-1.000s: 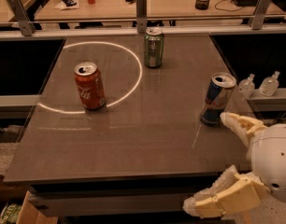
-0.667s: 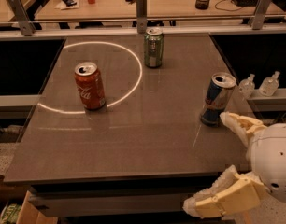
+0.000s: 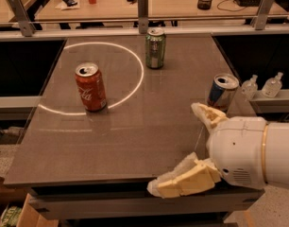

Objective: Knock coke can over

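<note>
The coke can (image 3: 90, 87) is red with white script and a silver top. It stands upright on the left part of the brown table (image 3: 135, 126), on a bright ring of light. My gripper (image 3: 187, 148) is at the table's front right, far from the can. Its two cream fingers are spread apart and hold nothing. One finger (image 3: 182, 181) lies over the front edge, the other (image 3: 208, 116) points to the back left, past the blue can.
A green can (image 3: 155, 48) stands upright at the table's back centre. A blue-and-silver can (image 3: 222, 92) stands near the right edge, just behind my gripper. Two small clear bottles (image 3: 262, 85) sit on a ledge to the right. A railing and a cluttered desk lie behind.
</note>
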